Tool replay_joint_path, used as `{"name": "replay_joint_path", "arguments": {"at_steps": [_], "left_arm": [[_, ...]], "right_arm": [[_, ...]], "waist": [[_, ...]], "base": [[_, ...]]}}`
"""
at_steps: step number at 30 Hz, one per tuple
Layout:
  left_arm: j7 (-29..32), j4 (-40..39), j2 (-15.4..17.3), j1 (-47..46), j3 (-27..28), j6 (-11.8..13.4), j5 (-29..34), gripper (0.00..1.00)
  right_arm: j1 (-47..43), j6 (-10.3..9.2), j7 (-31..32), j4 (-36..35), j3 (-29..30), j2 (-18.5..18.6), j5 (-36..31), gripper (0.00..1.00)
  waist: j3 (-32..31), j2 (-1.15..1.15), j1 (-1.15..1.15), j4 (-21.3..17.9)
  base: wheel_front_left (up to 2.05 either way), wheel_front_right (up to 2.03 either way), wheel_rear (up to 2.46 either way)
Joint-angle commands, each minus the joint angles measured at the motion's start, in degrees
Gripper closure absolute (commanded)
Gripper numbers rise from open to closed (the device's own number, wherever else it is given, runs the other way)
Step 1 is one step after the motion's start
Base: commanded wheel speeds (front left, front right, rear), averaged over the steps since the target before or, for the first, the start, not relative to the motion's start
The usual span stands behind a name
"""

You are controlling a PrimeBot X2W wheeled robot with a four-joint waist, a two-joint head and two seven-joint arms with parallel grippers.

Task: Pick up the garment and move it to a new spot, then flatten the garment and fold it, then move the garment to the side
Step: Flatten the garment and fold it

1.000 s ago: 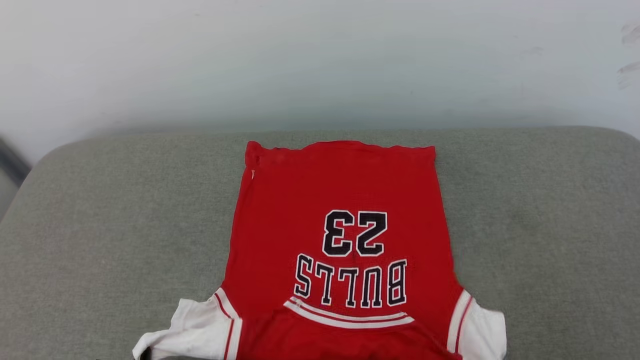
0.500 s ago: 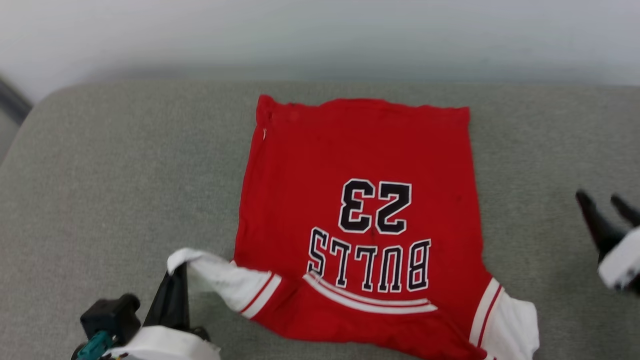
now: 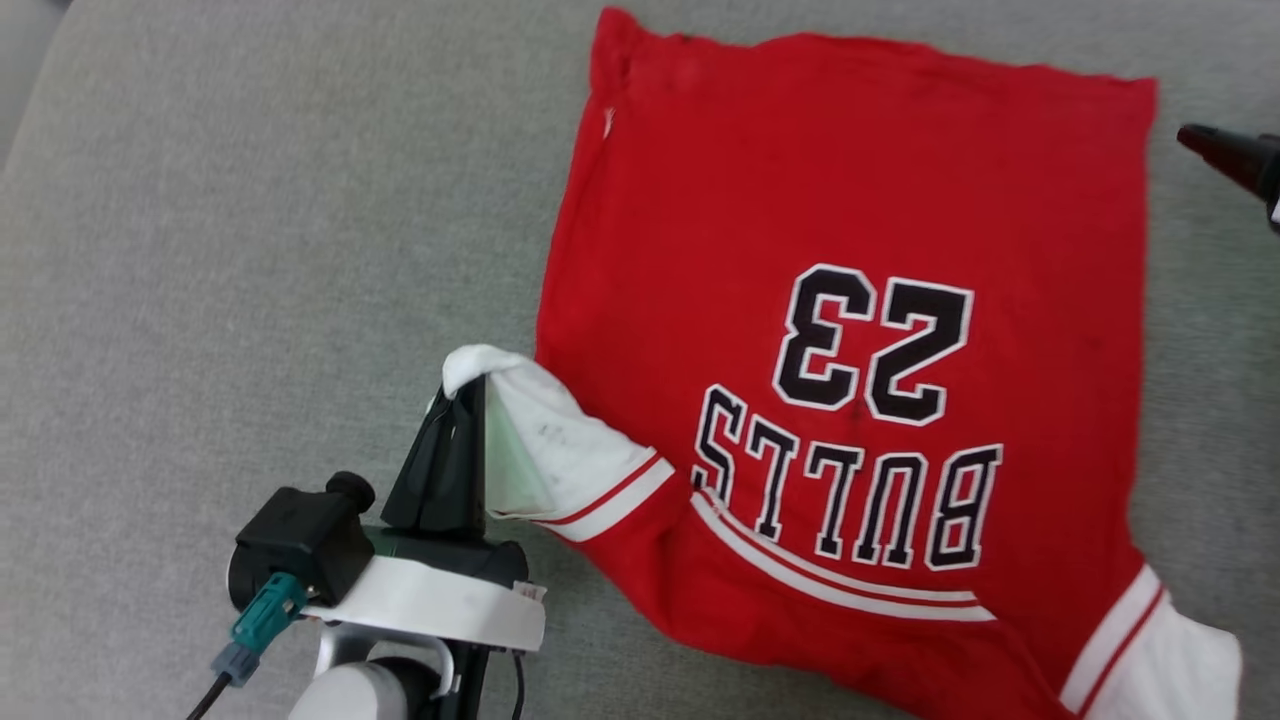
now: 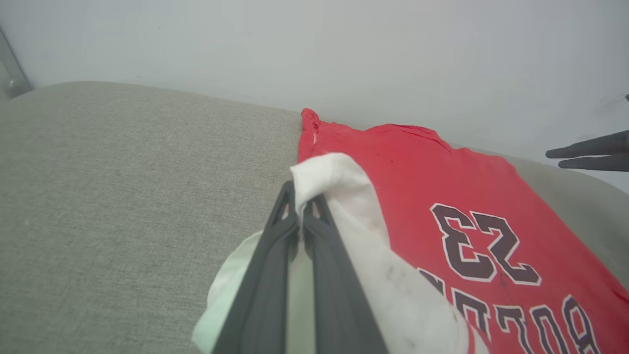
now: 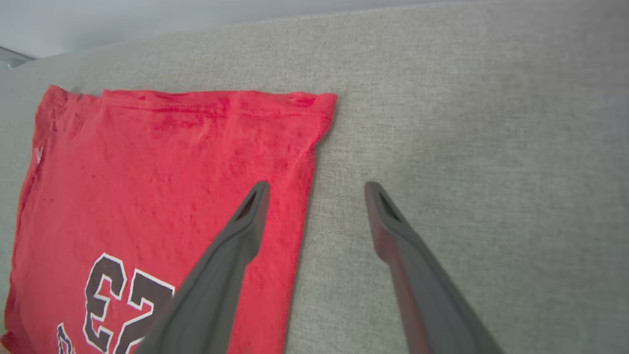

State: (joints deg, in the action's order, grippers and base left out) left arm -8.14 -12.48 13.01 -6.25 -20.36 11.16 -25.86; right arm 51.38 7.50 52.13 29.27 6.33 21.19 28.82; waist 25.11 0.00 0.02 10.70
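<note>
"Shirt [image 3: 850, 180] first: where was it?"

"Spread front-up on the grey cushion [image 3: 250, 250], lettering [image 3: 850, 500] showing, the body mostly flat. The left jaws were clamped on the tip of its white sleeve [image 3: 560, 450] on the robot's left, holding that tip raised just beside the shirt's left edge."

"And the other arm?"

"The right jaws stood apart at the shirt's far right corner, one finger [image 5: 231, 246] over red cloth and the other over bare cushion, straddling the side edge. They gripped nothing. Whether they touched the cloth, I could not tell."

"What worried you?"

"The pinch, mostly. It looked like a small bite at the very end of the sleeve, so a hard pull could let the cloth slide out. And dragging from that sleeve alone would likely swing the body round and rumple the flat part; the cloth beside the sleeve was creased as it was."

"And on the right?"

"Closed too far out from the edge, those jaws might catch the cushion cover, or nothing. Too shallow, and they might take one layer and leave the back to sag. The other sleeve [image 3: 1180, 660], at the shirt's near right corner, lay loose and could tuck under during a move."
</note>
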Motion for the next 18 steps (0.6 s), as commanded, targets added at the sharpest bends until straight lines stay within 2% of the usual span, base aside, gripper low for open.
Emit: {"name": "replay_joint_path", "arguments": {"at_steps": [1, 6, 11, 12, 13, 14, 18], "left_arm": [[-0.47, -0.05, -0.37, -1.25, -0.38, -0.35, 0.38, 1.00], [-1.54, 0.60, -1.21, -3.61, -1.26, -1.27, 0.53, 1.00], [-2.24, 1.52, -1.72, -4.55, -1.86, -1.84, 0.35, 1.00], [-2.28, 1.81, -1.69, -4.61, -1.87, -1.95, 0.26, 1.00], [-2.43, 2.04, -1.69, -4.62, -1.89, -2.00, 0.14, 1.00], [-2.55, 2.24, -1.69, -4.66, -1.87, -2.06, 0.03, 1.00], [-2.78, 3.17, -1.70, -4.49, -1.80, -2.10, -0.31, 1.00]], "right_arm": [[2.18, -0.02, 1.44, 0.84, 0.29, -0.07, -0.86, 0.00], [6.24, -0.02, 4.96, 3.90, 0.01, -0.84, -4.04, 0.00], [4.77, -0.04, 8.64, 9.45, 0.91, -1.85, -5.92, 0.00], [4.26, -0.05, 9.83, 10.59, 1.33, -2.20, -6.20, 0.13], [3.86, -0.05, 10.79, 11.38, 1.49, -2.58, -6.63, 0.63], [3.67, -0.05, 11.42, 11.72, 1.61, -2.80, -6.94, 1.00], [4.37, -0.02, 11.65, 10.35, 1.75, -3.20, -6.89, 1.00]], "waist": [[3.58, 0.00, -0.02, 3.25], [5.87, 0.00, -0.02, 5.26], [6.29, 0.00, -0.02, 6.20], [6.23, 0.00, -0.02, 6.31], [6.12, 0.00, -0.02, 6.40], [5.99, 0.00, -0.02, 6.50], [4.98, 0.00, -0.02, 6.61]], "base": [[0.00, 0.00, 0.00], [0.00, 0.00, 0.00], [0.00, 0.00, 0.00], [0.00, 0.00, 0.00], [0.00, 0.00, 0.00], [0.00, 0.00, 0.00], [0.00, 0.00, 0.00]]}}
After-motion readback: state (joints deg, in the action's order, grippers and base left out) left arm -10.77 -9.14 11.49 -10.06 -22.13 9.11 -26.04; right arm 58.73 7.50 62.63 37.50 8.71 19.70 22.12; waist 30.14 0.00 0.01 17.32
